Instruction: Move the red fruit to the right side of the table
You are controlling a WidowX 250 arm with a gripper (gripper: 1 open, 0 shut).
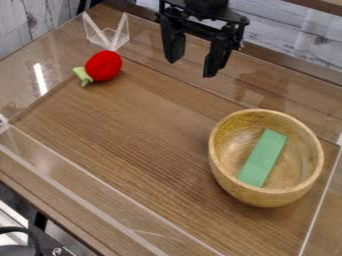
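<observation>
Up at the far edge of the bench [147, 130], the black claw [191, 60] hangs with its fingers pointing down, spread wide apart and empty, nothing caught between them. One finger [173, 45] sits a little further back than the other [215, 60], which reaches lower in the view, and both tips appear to hang clear of the wood, though how far above it I cannot tell. Off to the left of the claw, apart from it, the red fruit [103, 66] lies on the brown wood-grain surface near the back left corner, its pale green leafy end turned toward the left. Just behind the fruit, a pair of clear acrylic pieces [106, 32] stand up in a V shape. Low clear walls [80, 185] run round the bench, catching glare along the near and left edges. Over on the right, nearer to me and well apart from both claw and fruit, a round wooden bowl [227, 140] rests on the surface, much bigger than the fruit. Inside it a flat green block [263, 158] lies at a slant, leaning along the bowl's curved inside.
</observation>
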